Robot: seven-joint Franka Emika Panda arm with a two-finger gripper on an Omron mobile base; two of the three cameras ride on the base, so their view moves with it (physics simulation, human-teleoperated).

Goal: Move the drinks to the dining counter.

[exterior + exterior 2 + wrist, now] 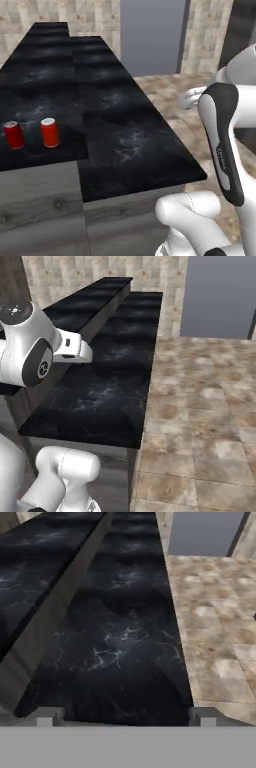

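Observation:
Two red cans with silvery tops, one (14,135) beside the other (50,132), stand upright on the raised ledge of the dining counter (130,135) at its near left end. The counter's glossy black veined lower top (110,391) stretches away ahead of the arm. In the hand view my gripper (125,718) hovers short of the lower top (120,642), looking along it. Its two fingertips (46,717) stand wide apart, open, with nothing between them. The cans lie to the left of the arm, apart from the gripper.
The counter's near corner (200,175) and grey panelled side (45,210) face the base. Tan tiled floor (200,406) runs along the counter's right side. A tall grey panel (220,296) stands in the stone-tiled wall at the back.

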